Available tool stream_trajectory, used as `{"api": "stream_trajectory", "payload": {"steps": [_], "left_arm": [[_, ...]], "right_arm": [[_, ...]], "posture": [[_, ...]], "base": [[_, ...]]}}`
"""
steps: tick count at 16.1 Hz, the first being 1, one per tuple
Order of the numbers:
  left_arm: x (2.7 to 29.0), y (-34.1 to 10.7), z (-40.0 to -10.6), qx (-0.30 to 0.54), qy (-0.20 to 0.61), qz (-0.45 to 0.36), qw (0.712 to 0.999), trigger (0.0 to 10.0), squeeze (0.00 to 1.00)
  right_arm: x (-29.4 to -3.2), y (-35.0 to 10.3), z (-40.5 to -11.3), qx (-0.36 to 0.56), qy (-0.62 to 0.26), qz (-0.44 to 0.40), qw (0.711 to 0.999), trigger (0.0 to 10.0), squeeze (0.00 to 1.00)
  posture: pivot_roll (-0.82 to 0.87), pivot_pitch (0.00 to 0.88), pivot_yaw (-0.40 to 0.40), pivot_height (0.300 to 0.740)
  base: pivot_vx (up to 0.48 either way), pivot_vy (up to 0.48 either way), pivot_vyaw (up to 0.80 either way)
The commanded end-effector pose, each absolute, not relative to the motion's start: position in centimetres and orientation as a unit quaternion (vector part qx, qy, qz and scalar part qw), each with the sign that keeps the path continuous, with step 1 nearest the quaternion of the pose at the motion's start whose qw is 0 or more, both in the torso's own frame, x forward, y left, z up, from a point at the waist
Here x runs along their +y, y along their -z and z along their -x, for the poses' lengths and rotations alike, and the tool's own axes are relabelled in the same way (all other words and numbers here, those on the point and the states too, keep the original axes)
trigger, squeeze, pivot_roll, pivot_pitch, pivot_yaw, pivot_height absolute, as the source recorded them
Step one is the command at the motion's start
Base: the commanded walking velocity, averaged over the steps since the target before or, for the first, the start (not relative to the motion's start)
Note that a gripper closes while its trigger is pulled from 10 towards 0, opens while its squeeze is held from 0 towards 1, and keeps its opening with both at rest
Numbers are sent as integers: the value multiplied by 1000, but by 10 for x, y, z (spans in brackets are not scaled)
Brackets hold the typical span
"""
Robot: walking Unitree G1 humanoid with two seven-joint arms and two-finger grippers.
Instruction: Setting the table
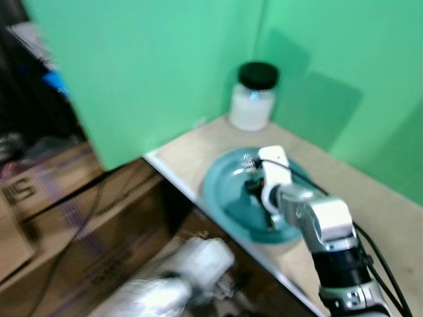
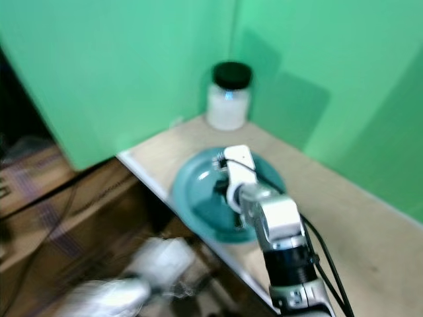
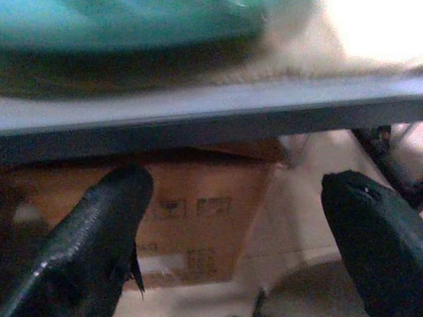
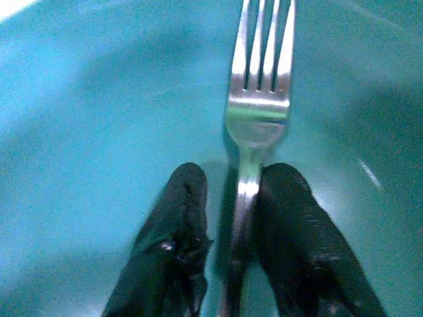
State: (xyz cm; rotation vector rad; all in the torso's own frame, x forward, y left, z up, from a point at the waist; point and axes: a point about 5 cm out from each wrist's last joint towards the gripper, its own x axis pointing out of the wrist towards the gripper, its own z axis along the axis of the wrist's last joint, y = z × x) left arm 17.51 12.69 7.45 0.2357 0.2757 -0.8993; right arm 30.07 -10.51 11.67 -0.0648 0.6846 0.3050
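A teal plate [image 1: 228, 198] lies near the front edge of the light table [image 1: 377, 205]. My right gripper [image 4: 231, 175] is down in the plate [image 4: 99, 99], partly open around the handle of a silver fork [image 4: 258, 112] whose tines point away from the wrist. In the left eye view the right gripper [image 1: 258, 191] hangs over the plate's middle. My left arm [image 1: 178, 277] is blurred, below and in front of the table edge. Its gripper [image 3: 234, 191] is open and empty, with the table edge [image 3: 198, 105] and the plate's rim [image 3: 132, 20] beyond it.
A white jar with a black lid [image 1: 253, 96] stands at the table's back corner against the green walls [image 1: 152, 66]. Cardboard boxes [image 1: 66, 218] and cables sit on the floor to the left of the table.
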Motion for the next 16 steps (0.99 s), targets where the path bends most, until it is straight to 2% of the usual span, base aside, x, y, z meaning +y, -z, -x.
{"api": "stream_trajectory", "payload": {"steps": [1, 4, 7, 14, 16], "left_arm": [[155, -126, -185, 72, 416, -120, 899, 10000, 220], [158, -143, -192, 48, 405, -126, 904, 10000, 216], [154, -152, -184, 66, 418, -121, 898, 10000, 216], [149, -158, -182, 72, 441, -112, 887, 10000, 220], [148, -161, -186, 72, 447, -114, 884, 10000, 212]], "right_arm": [[-110, -104, -294, 369, -147, 28, 917, 0, 0], [-107, -108, -293, 358, -168, 18, 918, 0, 0], [-107, -115, -293, 343, -188, 16, 920, 0, 0], [-109, -127, -296, 319, -194, 4, 928, 0, 0], [-111, -139, -298, 275, -197, -18, 941, 0, 0]], "posture": [[39, 65, -45, 740], [44, 78, -71, 740], [48, 90, -87, 740], [51, 80, -70, 740], [49, 65, -56, 740]], "base": [[0, 0, 0], [0, 0, 0], [0, 0, 0], [0, 0, 0], [0, 0, 0]]}}
